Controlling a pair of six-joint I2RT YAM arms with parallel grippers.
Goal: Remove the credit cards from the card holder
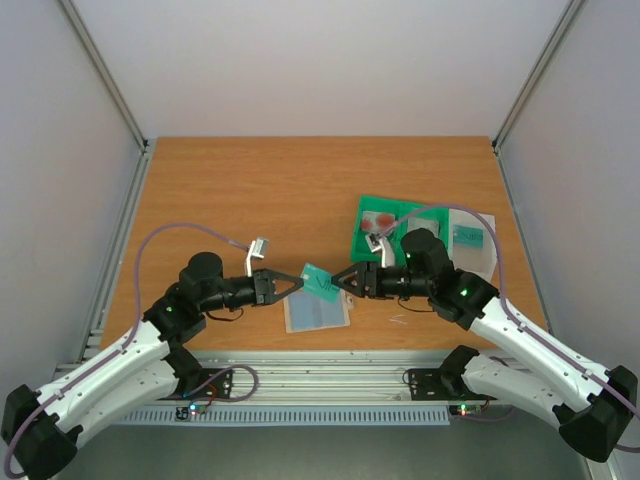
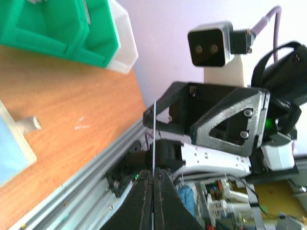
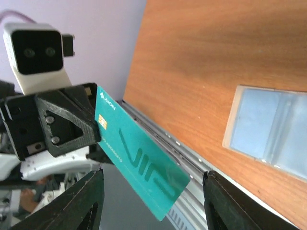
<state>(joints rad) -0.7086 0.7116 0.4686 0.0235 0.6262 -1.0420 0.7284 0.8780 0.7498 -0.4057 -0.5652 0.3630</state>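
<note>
Teal card (image 3: pixel 139 158) hanging in mid-air at centre of top view, just above card holder (image 1: pixel 317 312) lying flat on table; left gripper (image 1: pixel 298 284) pinching one end; right gripper (image 1: pixel 337 280) standing spread around other end, apparently not touching.

Risks:
- left letting go before right is clamping, card falling
- off-centre closing twisting thin card loose

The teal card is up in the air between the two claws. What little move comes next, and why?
Probably the right claw should close on the teal card. The left claw pinches one end of the card, and the right claw is open around its free end, so this looks like a handover.
</note>
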